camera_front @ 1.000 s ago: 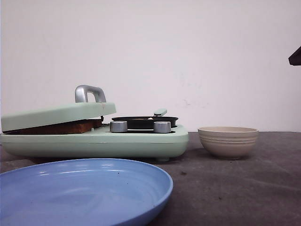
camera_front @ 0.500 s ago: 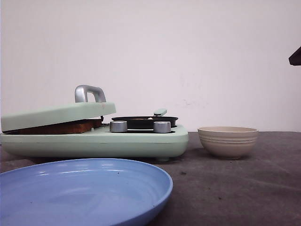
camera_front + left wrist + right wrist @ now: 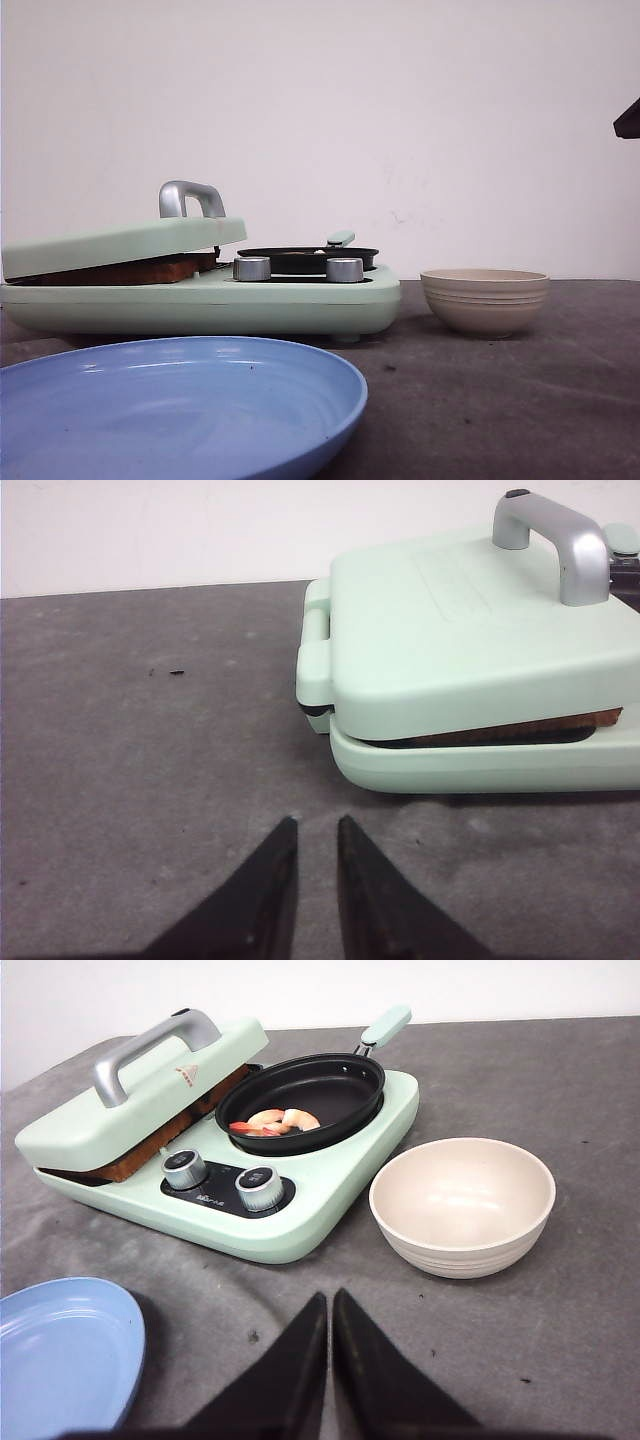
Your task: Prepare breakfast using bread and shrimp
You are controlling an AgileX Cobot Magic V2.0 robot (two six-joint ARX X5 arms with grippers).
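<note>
One mint-green breakfast maker (image 3: 200, 300) is sitting on the grey table (image 3: 500, 400), with one blue plate (image 3: 180, 410) in front of it and one beige bowl (image 3: 485, 300) just beside it; both dishes are lying bare inside. Two silver knobs (image 3: 222, 1179) are showing on the maker's front panel. One small black frying pan (image 3: 300, 1088) is resting on the maker, holding a few pink shrimp (image 3: 272, 1120). The bread (image 3: 150, 1150) is lying under the tilted press lid (image 3: 450, 630), only its toasted brown edge peeking out, so the slices cannot be counted. The left gripper (image 3: 316, 830) is hovering over the table near the lid's hinge, fingers slightly parted on nothing. The right gripper (image 3: 329, 1305) is hanging between plate and bowl, fingers nearly pressed together, empty.
</note>
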